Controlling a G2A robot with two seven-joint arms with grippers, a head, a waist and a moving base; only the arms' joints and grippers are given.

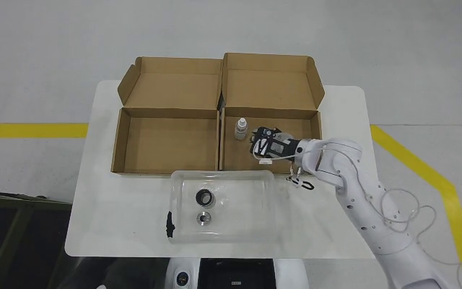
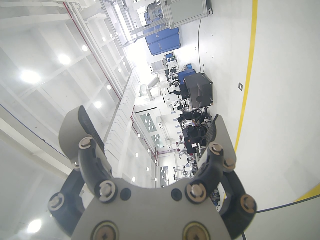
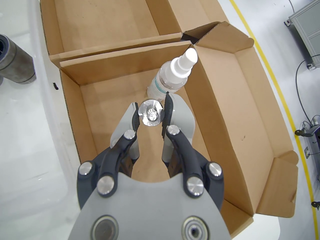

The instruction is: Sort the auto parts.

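Note:
My right gripper (image 3: 150, 113) is shut on a round silver metal part (image 3: 151, 113), held above the floor of the right cardboard box (image 1: 303, 155). A small clear bottle with a white nozzle (image 3: 172, 78) stands upright in that box, just beyond the held part. In the top view the right gripper (image 1: 258, 143) hangs over the box beside the bottle (image 1: 240, 129). The clear plastic bin (image 1: 245, 177) at the table's front holds a dark cylindrical bushing (image 1: 206, 196) and a smaller silver part (image 1: 204, 217). My left gripper (image 2: 150, 123) is open, pointing roughly level out across the hall.
An empty left cardboard box (image 1: 166, 141) sits beside the right one, both with lids folded back. A small black piece (image 1: 170, 225) lies at the bin's front left corner. A yellow floor line (image 1: 43, 130) runs beyond the white table (image 1: 94, 217).

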